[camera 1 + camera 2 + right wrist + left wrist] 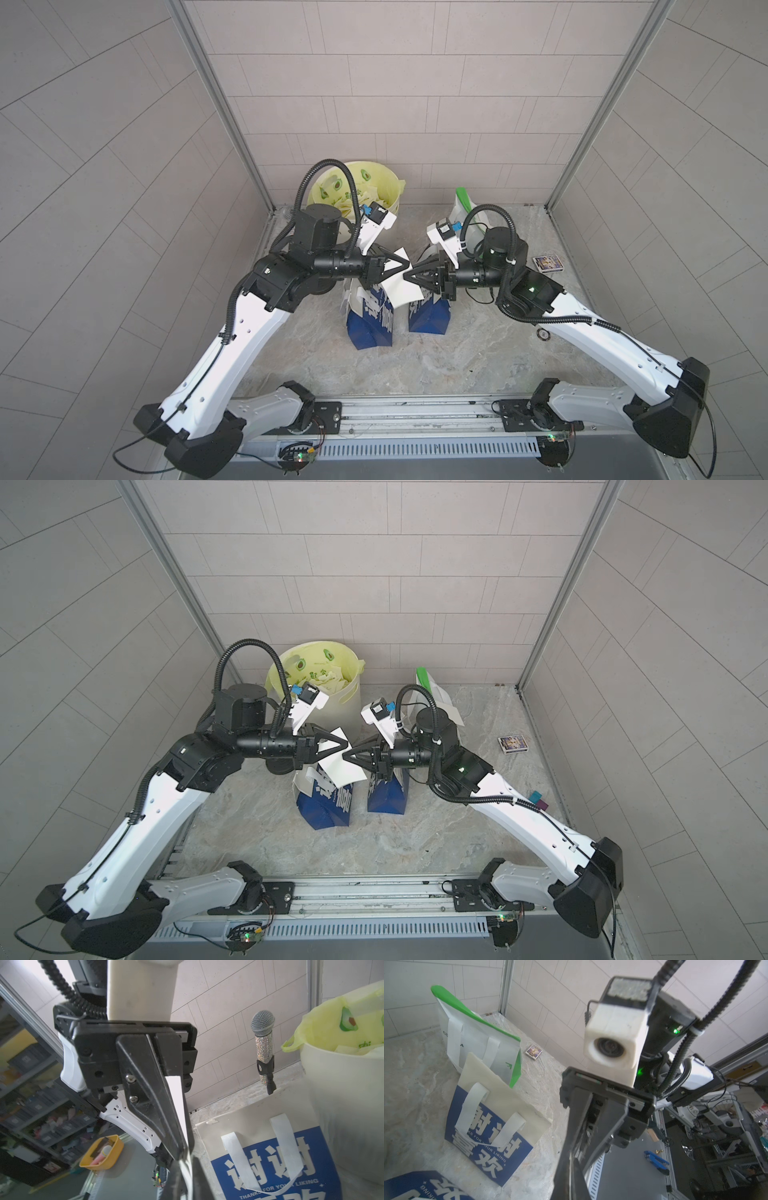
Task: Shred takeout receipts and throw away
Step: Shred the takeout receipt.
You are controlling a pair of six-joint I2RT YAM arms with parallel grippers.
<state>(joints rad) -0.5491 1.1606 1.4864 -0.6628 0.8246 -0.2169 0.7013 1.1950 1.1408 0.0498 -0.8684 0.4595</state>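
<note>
Hanging over the blue bags (370,328) on the desk (457,357), one white receipt (401,293), clamped in the left tool (408,266), right tool (405,275) meeting its edge, whether gripping cannot be told.

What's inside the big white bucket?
A yellow avocado-print liner and pale paper scraps. The bottom of the bucket is hidden beneath them, and the left arm covers part.

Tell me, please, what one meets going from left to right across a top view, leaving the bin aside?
Left blue bag → receipt → right blue bag → green-and-white bag → small card box.
</note>
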